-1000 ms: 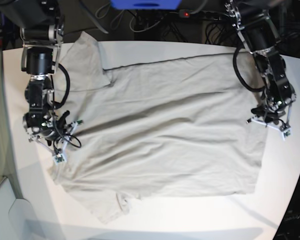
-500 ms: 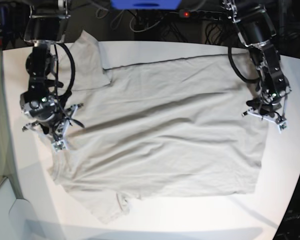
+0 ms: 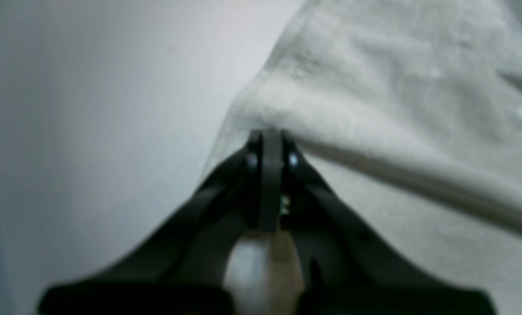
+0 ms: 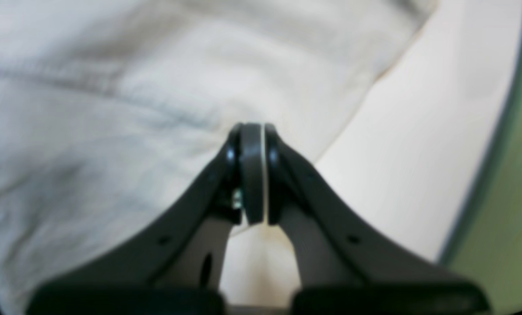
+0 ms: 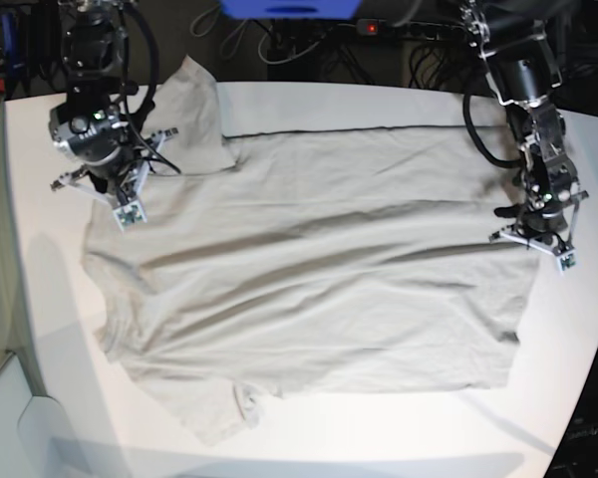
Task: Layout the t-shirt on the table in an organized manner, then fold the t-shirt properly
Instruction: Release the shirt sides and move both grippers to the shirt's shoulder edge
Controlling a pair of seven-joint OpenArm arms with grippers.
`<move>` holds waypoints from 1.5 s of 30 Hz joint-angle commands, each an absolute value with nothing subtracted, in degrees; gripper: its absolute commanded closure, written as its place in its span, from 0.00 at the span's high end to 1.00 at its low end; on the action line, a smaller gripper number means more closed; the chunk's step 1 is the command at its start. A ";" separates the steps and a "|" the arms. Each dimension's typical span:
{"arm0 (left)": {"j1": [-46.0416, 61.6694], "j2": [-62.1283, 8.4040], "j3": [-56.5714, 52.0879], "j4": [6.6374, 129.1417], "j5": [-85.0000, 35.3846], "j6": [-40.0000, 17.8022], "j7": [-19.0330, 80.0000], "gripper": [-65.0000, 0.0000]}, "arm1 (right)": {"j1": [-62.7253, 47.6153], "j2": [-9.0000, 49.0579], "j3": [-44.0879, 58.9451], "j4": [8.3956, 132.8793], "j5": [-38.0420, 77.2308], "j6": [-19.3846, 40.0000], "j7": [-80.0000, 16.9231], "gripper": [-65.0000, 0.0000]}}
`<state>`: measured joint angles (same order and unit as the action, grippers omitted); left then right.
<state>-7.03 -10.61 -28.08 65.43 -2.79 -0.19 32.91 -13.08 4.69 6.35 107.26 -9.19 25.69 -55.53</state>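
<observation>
The light beige-grey t-shirt (image 5: pixel 319 269) lies spread and wrinkled across the white table (image 5: pixel 379 438). One sleeve points to the far left and the other to the near left. My right gripper (image 5: pixel 115 204) is at the shirt's left side, shut on its fabric (image 4: pixel 112 109); the jaws are pressed together at the cloth near an edge (image 4: pixel 251 129). My left gripper (image 5: pixel 531 242) is at the shirt's right edge, shut on a raised fold of fabric (image 3: pixel 396 87); its tips meet at the ridge (image 3: pixel 265 135). The neck label is hidden.
Dark cables and equipment (image 5: pixel 309 45) and a blue object (image 5: pixel 289 8) lie beyond the table's far edge. The table's curved edge (image 4: pixel 497 144) runs close to my right gripper. Bare tabletop (image 3: pixel 90 109) lies beside the left gripper.
My right gripper has moved toward the table's far edge, dragging the shirt's left side and far sleeve with it. My left gripper has stayed near the right edge, shifting only slightly.
</observation>
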 commanded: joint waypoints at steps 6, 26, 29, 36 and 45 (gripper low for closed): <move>-6.55 -10.86 -28.26 72.40 -2.42 0.13 43.30 0.01 | -14.37 4.44 6.29 108.44 -9.19 25.89 -54.55 0.00; 0.92 -10.86 -31.52 84.53 -2.42 0.04 47.87 0.01 | -24.40 3.74 5.23 107.91 -9.01 25.98 -53.93 0.00; 1.01 -10.95 -32.92 84.53 -2.42 0.04 47.87 0.01 | -26.33 3.74 3.82 107.91 -9.01 25.98 -53.93 0.00; 1.01 -13.23 -32.84 84.53 -2.42 0.04 47.96 0.01 | -28.44 3.65 3.38 108.09 -9.01 25.98 -53.85 0.00; 1.36 -14.55 -32.75 85.58 -2.51 -0.13 48.04 0.02 | -29.23 3.65 3.91 114.42 -9.01 25.98 -53.85 0.00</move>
<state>2.04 -13.30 -32.47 84.03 -2.83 -0.23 49.17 -29.69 3.60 3.84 113.14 -9.02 25.69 -55.09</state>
